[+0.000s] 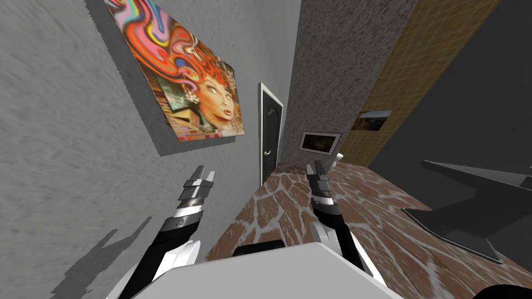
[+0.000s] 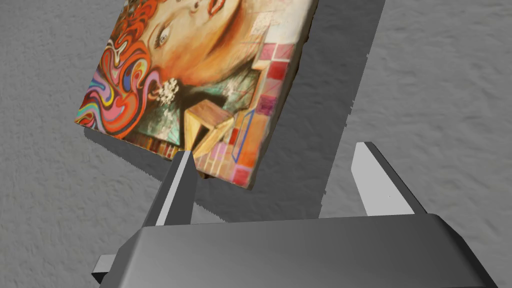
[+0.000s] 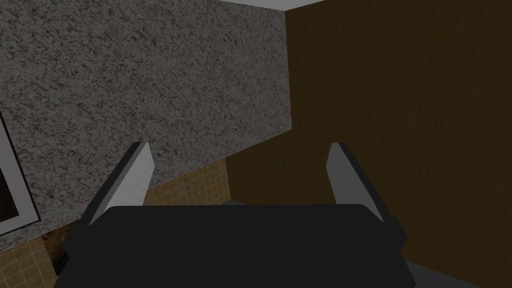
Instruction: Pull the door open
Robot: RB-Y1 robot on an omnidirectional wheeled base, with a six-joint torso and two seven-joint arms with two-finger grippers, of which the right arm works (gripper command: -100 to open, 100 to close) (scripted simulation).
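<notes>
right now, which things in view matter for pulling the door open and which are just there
For the job: door, handle, left gripper and right gripper, both open.
Just there: painting, framed picture past the door, small picture.

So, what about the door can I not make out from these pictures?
- Door, head view: far off down the hall and seen at a slant, so whether it is shut or ajar is too small to tell.
- Its handle, head view: a tiny speck, so its shape cannot be read.
</notes>
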